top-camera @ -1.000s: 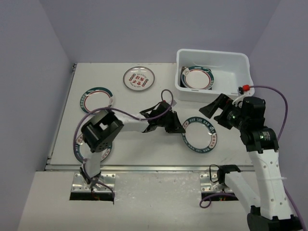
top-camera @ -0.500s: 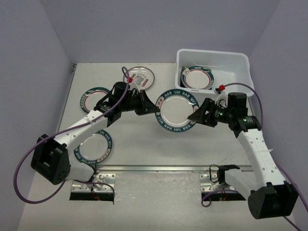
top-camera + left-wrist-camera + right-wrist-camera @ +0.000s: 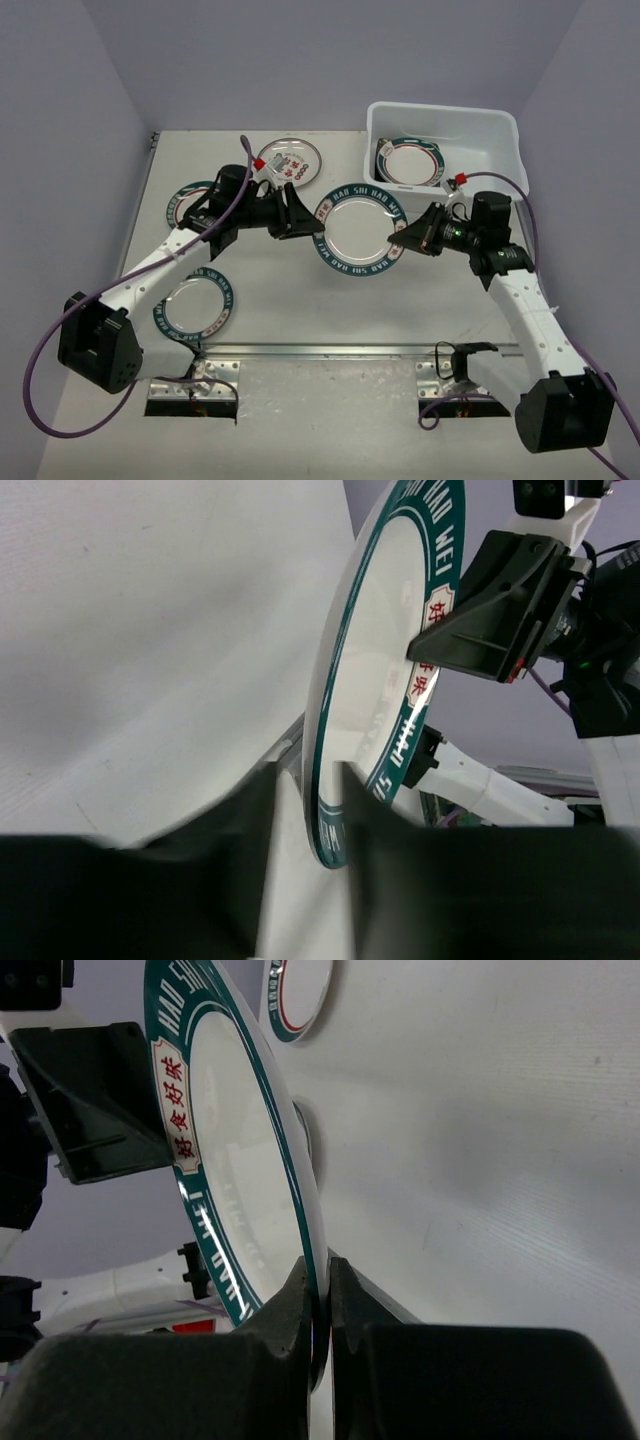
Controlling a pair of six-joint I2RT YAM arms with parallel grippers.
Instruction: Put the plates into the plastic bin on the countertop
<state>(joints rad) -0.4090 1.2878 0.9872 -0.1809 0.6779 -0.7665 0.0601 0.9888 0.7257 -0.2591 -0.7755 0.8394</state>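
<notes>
You're looking at an off-white table [image 3: 300,295] boxed in by plain lavender walls [image 3: 330,60] on the left, back and right, with a metal rail [image 3: 330,350] along its near edge, a pale grey ledge [image 3: 320,425] in front of that, and soft, even light casting faint shadows.

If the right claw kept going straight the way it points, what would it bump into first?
The right claw is pinching the rim of the plate, so the plate would travel with it. Straight across the plate sits the left claw. That is probably the first thing it would hit, though depth is hard to judge.
</notes>
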